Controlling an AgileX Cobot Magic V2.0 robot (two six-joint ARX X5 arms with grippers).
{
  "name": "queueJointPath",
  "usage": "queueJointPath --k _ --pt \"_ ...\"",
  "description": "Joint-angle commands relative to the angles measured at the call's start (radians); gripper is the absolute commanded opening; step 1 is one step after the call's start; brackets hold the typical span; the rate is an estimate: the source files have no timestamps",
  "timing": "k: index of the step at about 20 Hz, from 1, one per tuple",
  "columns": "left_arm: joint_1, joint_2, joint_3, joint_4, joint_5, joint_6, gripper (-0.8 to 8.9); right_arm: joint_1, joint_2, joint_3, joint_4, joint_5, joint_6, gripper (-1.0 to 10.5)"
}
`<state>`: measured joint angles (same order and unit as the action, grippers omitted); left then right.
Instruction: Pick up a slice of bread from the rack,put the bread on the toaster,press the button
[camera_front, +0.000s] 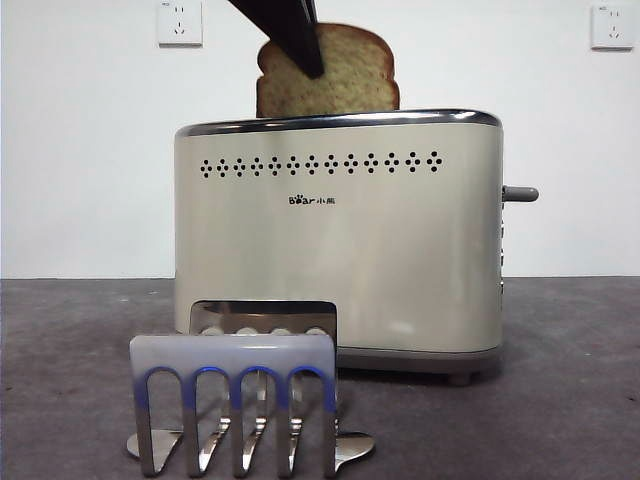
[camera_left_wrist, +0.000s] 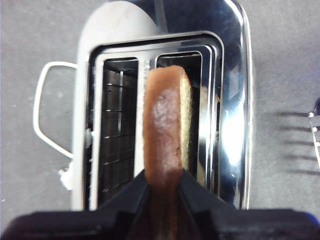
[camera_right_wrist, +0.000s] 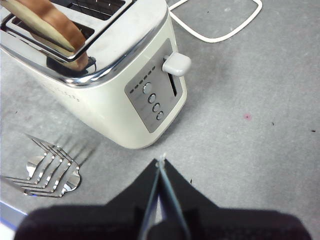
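Left gripper (camera_left_wrist: 162, 180) clamps slice of bread (camera_left_wrist: 165, 132) crust between 2 jaws, lower half inside toaster (camera_front: 340, 240) slot. Right gripper (camera_right_wrist: 161, 167) closed, empty, near button (camera_right_wrist: 176, 63).

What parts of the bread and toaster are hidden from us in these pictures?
- Front view: the slice of bread's lower part is hidden behind the toaster; a black finger of the left end effector crosses its face.
- Left wrist view: the slot bottoms are too dark to see.
- Right wrist view: the bread is cut off by the picture's edge.
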<state>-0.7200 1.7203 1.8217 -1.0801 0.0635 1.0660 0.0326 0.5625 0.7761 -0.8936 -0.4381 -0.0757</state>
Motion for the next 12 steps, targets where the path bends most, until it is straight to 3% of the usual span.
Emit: queueJointPath --k 1,12 --pt "0.003 0.026 0.003 0.014 0.023 0.006 -0.1 0.0 -0.002 0.005 0.002 0.0 -0.009 0.0" --pt "0.016 0.031 0.003 0.003 0.048 -0.015 -0.1 0.0 -0.002 0.005 0.002 0.0 -0.011 0.0"
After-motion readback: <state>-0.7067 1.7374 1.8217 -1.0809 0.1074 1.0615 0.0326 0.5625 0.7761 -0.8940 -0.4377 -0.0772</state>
